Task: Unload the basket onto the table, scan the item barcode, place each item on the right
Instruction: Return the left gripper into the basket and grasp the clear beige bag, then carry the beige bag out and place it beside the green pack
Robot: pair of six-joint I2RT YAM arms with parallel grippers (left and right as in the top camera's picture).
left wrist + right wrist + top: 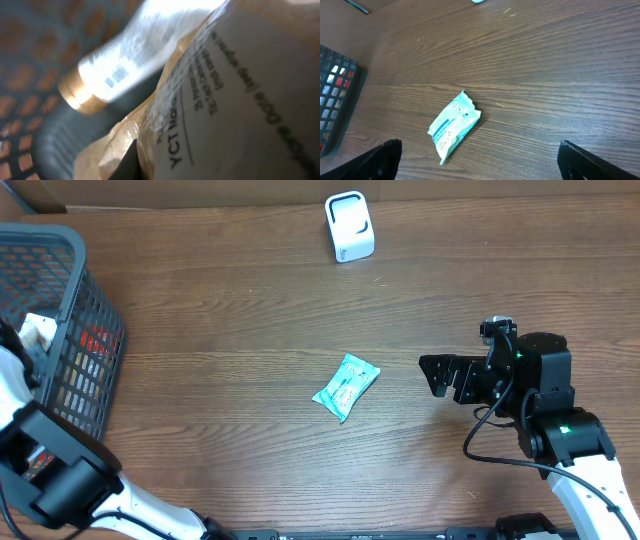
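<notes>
A kraft padded mailer (240,100) with a white printed label (250,115) fills the left wrist view. It lies inside the basket (95,300) at the 9 o'clock edge of the bench (230,310). The left fingers (127,162) are pressed together at its lower edge, perhaps pinching it. The right fingers (385,160) are spread wide, with a teal packet (346,387) at their 9 o'clock, apart. The scanner (349,227) stands at 12 o'clock, with open wood below it.

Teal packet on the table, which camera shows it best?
The right wrist view: the teal packet lies large and unobstructed, its printing visible. The overhead view shows it whole but small. The left wrist view misses it, filled by a labelled paper bag.
</notes>
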